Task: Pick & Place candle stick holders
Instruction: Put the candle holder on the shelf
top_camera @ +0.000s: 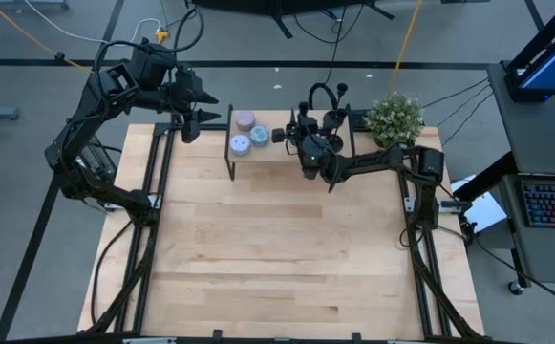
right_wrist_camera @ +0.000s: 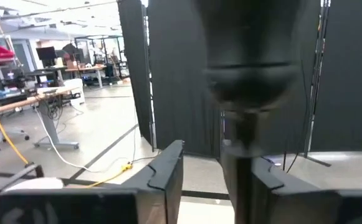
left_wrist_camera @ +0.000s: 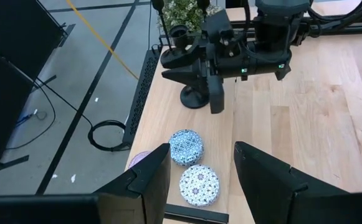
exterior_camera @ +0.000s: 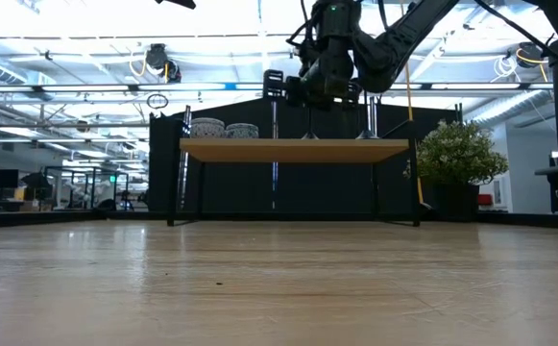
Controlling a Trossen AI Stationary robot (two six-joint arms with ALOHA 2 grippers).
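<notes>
Item: raised wooden shelf (top_camera: 287, 158), set at the far edge of the tabletop (top_camera: 277, 258), on dark legs.

Contents, left portion: three round candle tins (top_camera: 249, 134) are grouped together, two patterned blue and white, one lilac. In the left wrist view the two patterned tins (left_wrist_camera: 192, 167) are seen side by side, with the lilac tin partly hidden behind a finger.

Contents, middle and right portion: black candle stick holders (top_camera: 332, 117) are stood upright. One holder (left_wrist_camera: 190, 68), with round base and small cup top, is seen just beside the right gripper (top_camera: 283, 135). In the low view thin stems (exterior_camera: 369, 119) are seen rising from the shelf top.

Right gripper: held over the shelf middle. A dark stem (right_wrist_camera: 249, 87) is seen between its fingers (right_wrist_camera: 168, 171), but it cannot be told whether the fingers are clenched on it.

Left gripper (top_camera: 201, 113): held raised beyond the shelf's left end, fingers (left_wrist_camera: 146, 180) spread apart and released.

Adjacent: a small potted plant (top_camera: 394, 118) is placed by the shelf's right end.
</notes>
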